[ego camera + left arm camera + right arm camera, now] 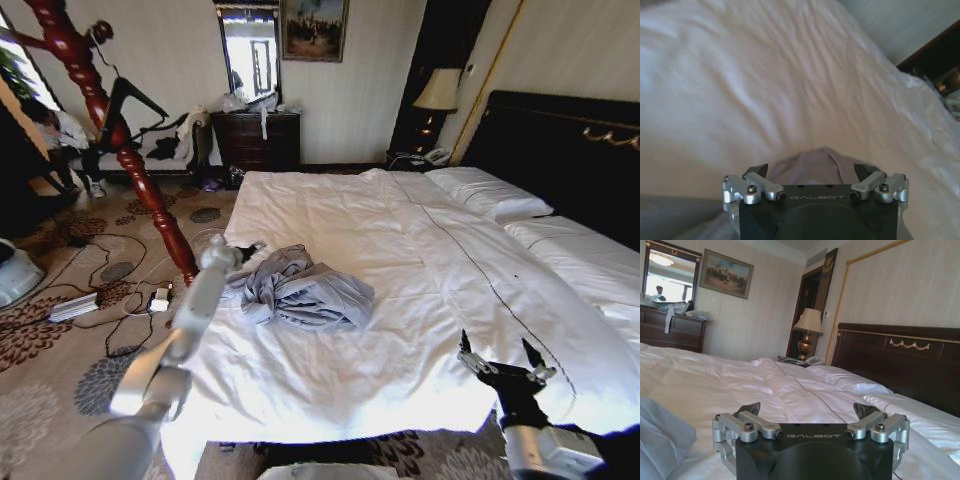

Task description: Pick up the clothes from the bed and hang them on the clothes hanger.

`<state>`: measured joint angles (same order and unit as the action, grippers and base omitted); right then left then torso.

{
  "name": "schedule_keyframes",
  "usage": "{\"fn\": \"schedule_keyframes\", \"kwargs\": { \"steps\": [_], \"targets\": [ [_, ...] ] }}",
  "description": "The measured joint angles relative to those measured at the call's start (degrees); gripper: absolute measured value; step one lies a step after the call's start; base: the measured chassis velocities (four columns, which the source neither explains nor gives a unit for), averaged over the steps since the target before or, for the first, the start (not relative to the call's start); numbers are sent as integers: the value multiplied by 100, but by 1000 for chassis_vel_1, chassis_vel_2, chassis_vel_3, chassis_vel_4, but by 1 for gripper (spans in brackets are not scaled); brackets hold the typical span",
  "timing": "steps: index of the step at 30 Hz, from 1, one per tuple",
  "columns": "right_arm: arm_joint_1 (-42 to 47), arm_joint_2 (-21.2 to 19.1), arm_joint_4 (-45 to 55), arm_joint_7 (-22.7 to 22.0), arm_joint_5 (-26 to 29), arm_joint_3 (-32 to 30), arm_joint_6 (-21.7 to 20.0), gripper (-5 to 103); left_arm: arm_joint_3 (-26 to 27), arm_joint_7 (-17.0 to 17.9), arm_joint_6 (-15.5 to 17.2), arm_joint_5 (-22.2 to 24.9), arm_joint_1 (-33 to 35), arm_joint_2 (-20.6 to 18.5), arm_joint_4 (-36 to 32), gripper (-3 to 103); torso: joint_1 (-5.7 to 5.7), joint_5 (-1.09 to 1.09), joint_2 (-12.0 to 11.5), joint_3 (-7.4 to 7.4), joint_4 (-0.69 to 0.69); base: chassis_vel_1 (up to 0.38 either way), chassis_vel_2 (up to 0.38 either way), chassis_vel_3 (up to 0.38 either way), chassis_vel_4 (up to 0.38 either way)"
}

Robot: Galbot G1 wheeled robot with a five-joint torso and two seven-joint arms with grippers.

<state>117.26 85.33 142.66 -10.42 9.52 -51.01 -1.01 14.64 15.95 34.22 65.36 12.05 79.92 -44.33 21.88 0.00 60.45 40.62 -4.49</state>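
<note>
Shirt (300,290), crumpled blue-grey, lies on the white bed (400,230) just beyond my left pincer (243,249), whose fingers are spread over the cloth's near edge. My right pincer (505,361) hovers spread above the bed's near side, well apart from the shirt.

1 crumpled light blue-grey shirt (300,290), 1 wide white-duvet bed (420,240), 2 white pillows (490,192), 1 brass table lamp (436,100), 2 grippers

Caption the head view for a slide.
Left gripper open at the crumpled shirt on the bed; right gripper waits open.
</note>
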Motion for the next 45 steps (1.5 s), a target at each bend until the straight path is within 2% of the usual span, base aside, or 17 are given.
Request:
{"fn": "schedule_keyframes", "kwargs": {
  "steps": [4,7,12,18,27,28,30,32,33,36,39,41,42,43,45],
  "targets": [
    [17,2,21,-8,0,-9,7,100,121,-73,-64,-338,-170,261,446,98,0,0,0,0,1,0,0,0,0],
    [37,-11,48,-34,8,-55,29,100,307,-197,-243,-822,-270,416,789,97,0,0,0,0,1,0,0,0,0],
    [34,-12,46,-68,12,-59,36,100,428,-227,-275,-881,-242,304,672,97,-1,0,0,-1,6,0,0,0,0],
    [27,-11,54,-76,12,12,31,100,453,-249,-326,-1011,-309,249,1007,97,-1,-1,0,0,3,0,0,0,0],
    [65,-28,62,-91,28,0,11,100,559,-435,-383,-1477,-395,482,1578,94,-1,0,0,-1,2,0,0,0,0],
    [65,-20,62,-93,25,0,10,100,574,-452,-423,-1532,-406,512,1614,92,-1,0,1,-1,2,0,0,0,0],
    [62,-6,62,-97,15,0,10,100,606,-474,-540,-1631,-410,551,1623,81,-1,-1,0,-1,2,0,0,0,0],
    [59,-2,62,-98,12,0,10,100,609,-475,-554,-1640,-409,553,1609,81,-1,-1,0,-1,2,0,0,0,0],
    [50,4,62,-100,7,1,11,100,607,-482,-582,-1650,-393,550,1520,70,-1,0,0,-1,1,0,0,0,0],
    [29,6,60,-101,5,6,12,100,576,-483,-599,-1653,-374,530,1460,64,-1,-1,0,-1,1,0,0,0,0],
    [7,9,19,-111,0,33,16,100,551,-470,-609,-1655,-332,479,1386,48,0,0,0,0,3,0,0,0,0],
    [4,9,14,-113,-5,41,16,100,543,-461,-603,-1655,-309,466,1358,48,0,-1,0,0,3,0,0,0,0],
    [-2,9,12,-115,-8,48,16,100,536,-443,-590,-1654,-276,451,1320,43,-1,0,0,0,2,0,0,0,0],
    [-10,9,12,-120,-9,50,17,100,533,-375,-567,-1652,-228,434,1254,32,-1,-1,0,-1,2,0,0,0,0],
    [-13,9,12,-123,-9,51,18,100,534,-343,-556,-1646,-199,428,1209,32,-1,-1,0,0,2,0,0,0,0]
  ]
}}
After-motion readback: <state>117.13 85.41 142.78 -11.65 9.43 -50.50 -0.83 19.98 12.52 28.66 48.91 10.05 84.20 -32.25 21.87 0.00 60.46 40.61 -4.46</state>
